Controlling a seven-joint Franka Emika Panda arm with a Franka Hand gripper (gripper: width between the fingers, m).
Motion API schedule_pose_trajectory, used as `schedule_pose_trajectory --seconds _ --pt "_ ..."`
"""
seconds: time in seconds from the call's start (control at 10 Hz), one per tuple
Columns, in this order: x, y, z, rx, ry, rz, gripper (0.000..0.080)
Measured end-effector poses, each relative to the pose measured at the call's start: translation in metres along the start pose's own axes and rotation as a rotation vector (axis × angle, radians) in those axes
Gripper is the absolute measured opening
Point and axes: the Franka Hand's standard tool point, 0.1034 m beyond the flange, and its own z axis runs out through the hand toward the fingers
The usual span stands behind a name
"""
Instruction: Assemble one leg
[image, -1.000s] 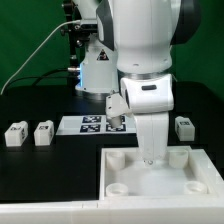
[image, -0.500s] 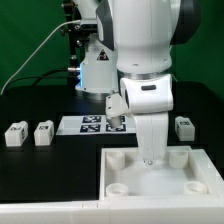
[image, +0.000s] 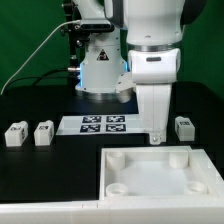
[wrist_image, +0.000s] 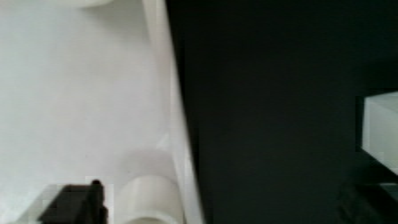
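Three legs show in the exterior view: two (image: 15, 134) (image: 43, 132) on the black table at its left and one (image: 184, 126) at its right. A fourth leg, hidden there behind the gripper, shows at the edge of the wrist view (wrist_image: 382, 125). My gripper (image: 157, 135) hangs just above the far rim of the white square panel (image: 150, 176). In the wrist view a dark fingertip (wrist_image: 71, 205) stands far from the other one, so the jaws are apart. A white rounded piece (wrist_image: 151, 200) lies between them at the panel's edge (wrist_image: 164, 110); nothing grips it.
The marker board (image: 100, 124) lies behind the panel. The robot base and black camera gear (image: 90, 60) stand at the back. The panel has round corner sockets (image: 117, 187).
The arm has risen out of the panel and shifted toward the exterior view's right. The marker board it covered now shows in full.
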Motion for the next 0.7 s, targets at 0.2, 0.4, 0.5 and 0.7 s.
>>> schedule_pose_trajectory --seconds 0.2,0.4,0.5,0.7 --pt "0.028 -0.018 -0.004 -0.001 0.007 0.33 0.0649" --pt "0.046 -0.033 -0.002 0.038 0.03 0.678 0.0649" --pt "0.054 -0.04 -0.001 0.052 0.031 0.829 0.0649" --pt "0.061 -0.044 0.003 0.061 0.031 1.071 0.0649"
